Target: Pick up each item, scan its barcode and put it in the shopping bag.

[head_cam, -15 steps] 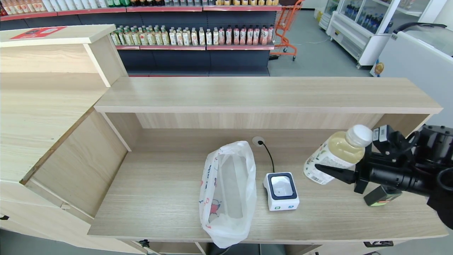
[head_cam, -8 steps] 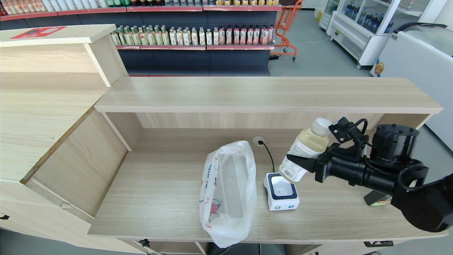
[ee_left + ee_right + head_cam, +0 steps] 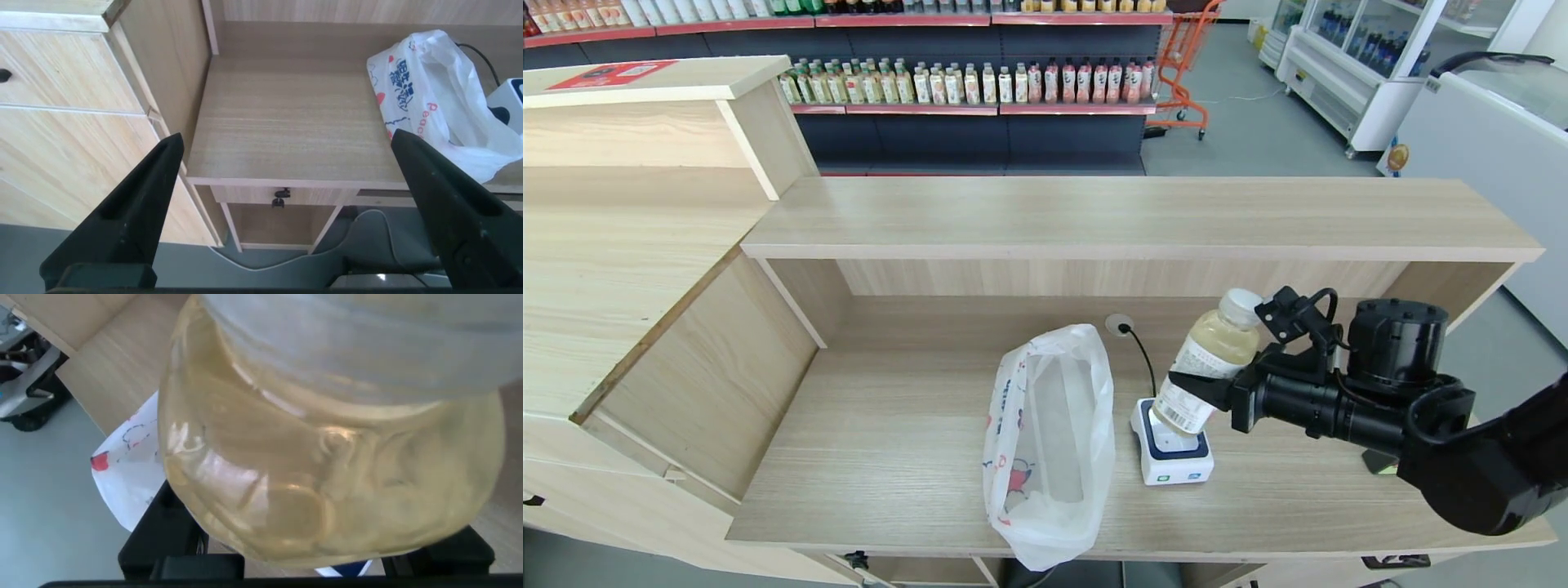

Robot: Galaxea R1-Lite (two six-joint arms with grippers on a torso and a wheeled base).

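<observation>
Head view: one bottle (image 3: 1205,371), one scanner (image 3: 1174,469), one bag (image 3: 1049,441) and one dark box (image 3: 1377,463), half hidden behind the right arm, at a pale wood-grain counter (image 3: 890,457). The right gripper (image 3: 1196,384) clamps the tilted bottle around its middle, and since half a second ago the bottle has come down and leftward, so its base now hangs over the scanner's pale glass top. The bottle is clear plastic with a cloudy yellowish drink, white cap and white label, the bag is thin crinkled white plastic standing open just beside the boxy white scanner, and the left gripper (image 3: 286,139) is spread wide, well apart from them.
</observation>
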